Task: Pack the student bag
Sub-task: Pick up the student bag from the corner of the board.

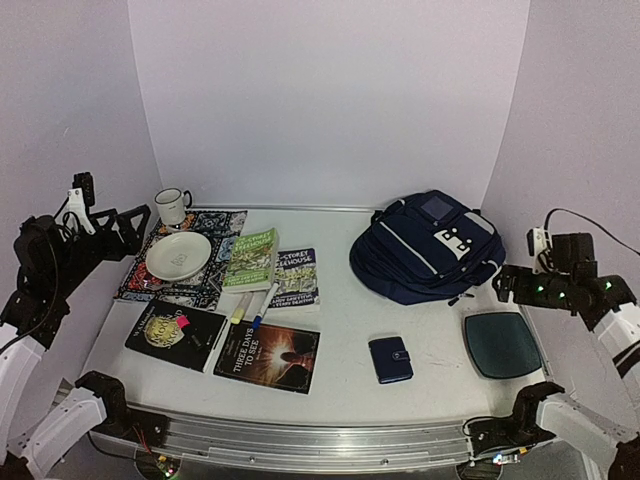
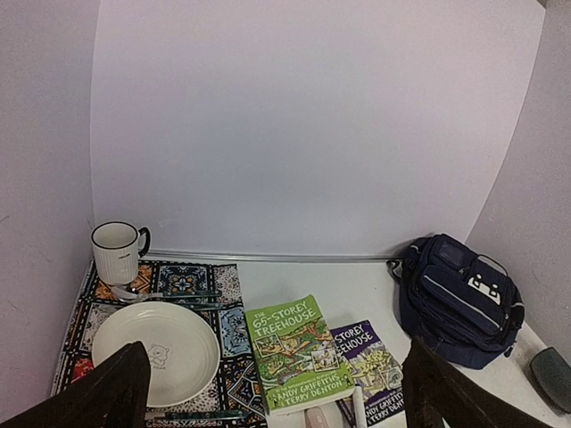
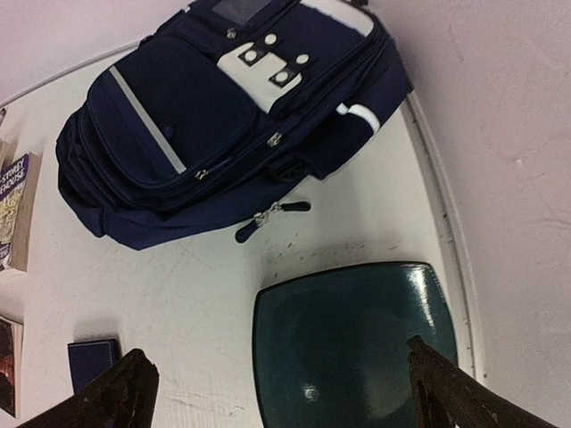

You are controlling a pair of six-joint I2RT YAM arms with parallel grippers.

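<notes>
The student bag (image 1: 428, 248), navy with white piping and a white patch, lies flat at the back right of the table, its zips looking closed. It also shows in the left wrist view (image 2: 459, 299) and the right wrist view (image 3: 223, 116). My left gripper (image 1: 128, 225) is open and empty, held high over the placemat at the far left, its view (image 2: 272, 401) looking across the table. My right gripper (image 1: 503, 285) is open and empty, above the teal plate (image 3: 357, 348) just right of the bag, its fingers spread wide (image 3: 285, 392).
A green book (image 1: 251, 259), a purple book (image 1: 296, 275), two dark books (image 1: 175, 330) (image 1: 268, 357) and three markers (image 1: 252, 305) lie left of centre. A white plate (image 1: 178, 256) and mug (image 1: 171, 206) sit on a patterned placemat (image 1: 215, 290). A small navy wallet (image 1: 390, 359) lies near the front.
</notes>
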